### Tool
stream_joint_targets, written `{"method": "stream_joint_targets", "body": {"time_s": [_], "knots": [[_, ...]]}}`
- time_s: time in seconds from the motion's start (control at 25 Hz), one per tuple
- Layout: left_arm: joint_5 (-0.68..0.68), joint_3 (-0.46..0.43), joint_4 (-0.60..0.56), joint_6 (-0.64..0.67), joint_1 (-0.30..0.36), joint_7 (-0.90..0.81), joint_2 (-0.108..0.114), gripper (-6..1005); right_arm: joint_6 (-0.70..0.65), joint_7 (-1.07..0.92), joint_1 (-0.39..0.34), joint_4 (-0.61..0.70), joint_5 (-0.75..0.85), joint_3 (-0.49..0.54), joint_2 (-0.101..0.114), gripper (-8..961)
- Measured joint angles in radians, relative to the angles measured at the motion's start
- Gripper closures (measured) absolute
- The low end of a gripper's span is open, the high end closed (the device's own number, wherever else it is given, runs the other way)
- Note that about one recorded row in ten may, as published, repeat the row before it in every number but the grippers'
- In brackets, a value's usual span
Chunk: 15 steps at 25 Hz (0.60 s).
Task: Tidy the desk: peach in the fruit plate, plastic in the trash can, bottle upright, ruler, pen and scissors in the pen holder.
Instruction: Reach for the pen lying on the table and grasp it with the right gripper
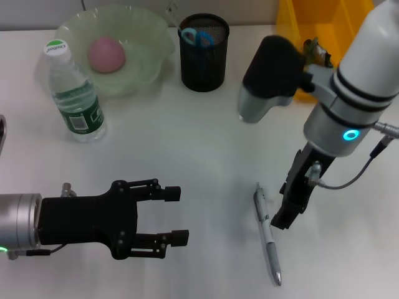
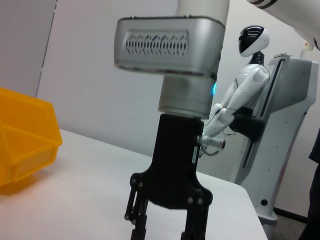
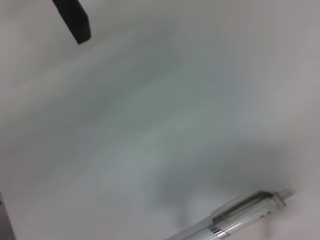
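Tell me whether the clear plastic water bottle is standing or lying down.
Upright. The clear plastic water bottle stands on its base on the white desk, white cap on top, beside the pale green fruit plate.

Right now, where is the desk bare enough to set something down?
Bare: the middle, between the water bottle, pen holder and pen. Crowded: the far edge, with the fruit plate and yellow bin; right claw beside the pen.

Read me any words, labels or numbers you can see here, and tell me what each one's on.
Bottle cap: green lettering, too small to read.
Bottle label: green and white print, too blurred to read.
Pen, pen holder, yellow bin: no text visible.
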State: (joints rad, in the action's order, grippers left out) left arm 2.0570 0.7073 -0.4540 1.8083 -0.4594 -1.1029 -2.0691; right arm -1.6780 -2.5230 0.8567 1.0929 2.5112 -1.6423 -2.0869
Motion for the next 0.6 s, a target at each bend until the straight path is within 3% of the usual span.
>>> {"method": "stream_joint_targets", "body": {"time_s": [0.6], "knots": [[-0.001,0.000,0.000,0.004,0.008,0.000,0.000,213,0.055,-0.149,0.042,-0.016,-0.038,-0.125,-0.005,275]]}}
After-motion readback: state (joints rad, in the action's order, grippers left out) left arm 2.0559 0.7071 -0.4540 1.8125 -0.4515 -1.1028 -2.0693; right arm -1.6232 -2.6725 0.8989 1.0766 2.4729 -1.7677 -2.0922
